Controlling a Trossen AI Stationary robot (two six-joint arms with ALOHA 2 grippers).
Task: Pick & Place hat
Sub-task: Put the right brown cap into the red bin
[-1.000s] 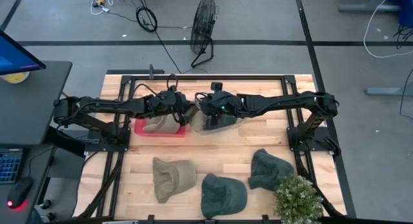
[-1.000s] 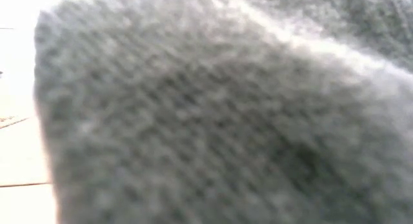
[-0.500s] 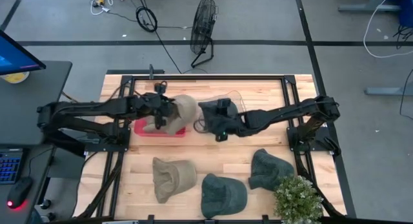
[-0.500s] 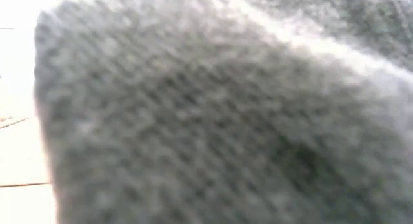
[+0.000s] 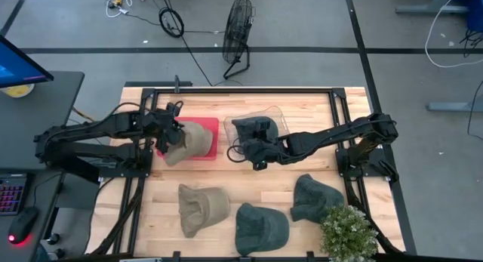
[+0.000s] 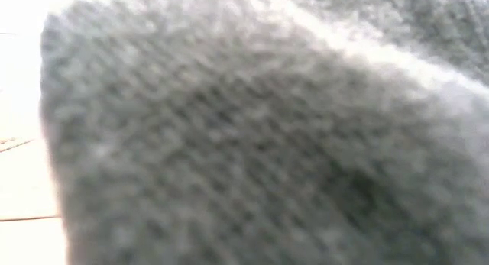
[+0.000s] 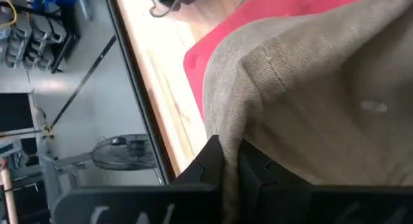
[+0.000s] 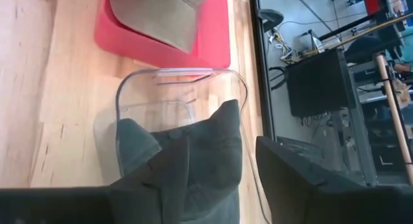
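Observation:
My left gripper (image 5: pixel 172 134) is shut on a tan hat (image 5: pixel 190 140), which lies over the red tray (image 5: pixel 213 126) on the left of the far half of the table. In the left wrist view the tan hat (image 7: pixel 310 75) fills the picture above the red tray (image 7: pixel 213 50). My right gripper (image 5: pixel 255 150) stands open at the near side of the clear bin (image 5: pixel 273 113). A dark green hat (image 5: pixel 253 129) lies in that bin. In the right wrist view the green hat (image 8: pixel 193 153) reaches back between my open fingers. My left gripper pinches a fold at the tan hat's edge (image 7: pixel 240 130) between its two fingers (image 7: pixel 210 162). It comes at a slant from the table's left side. The rest of the hat spreads ahead of the fingers over the red tray. Whether my right gripper touches the green hat, I cannot tell.
On the near half of the table lie another tan hat (image 5: pixel 202 208), a dark green cap (image 5: pixel 260 226) and a dark green hat (image 5: pixel 313 195). A potted plant (image 5: pixel 349 232) stands at the near right corner. Grey-green knitted fabric (image 6: pixel 244 143) blocks the low view.
My left gripper has shifted the tan hat to the left, and the hat now lies across the red tray. My right gripper has drawn back toward the near edge, and the dark green hat stays in the clear bin.

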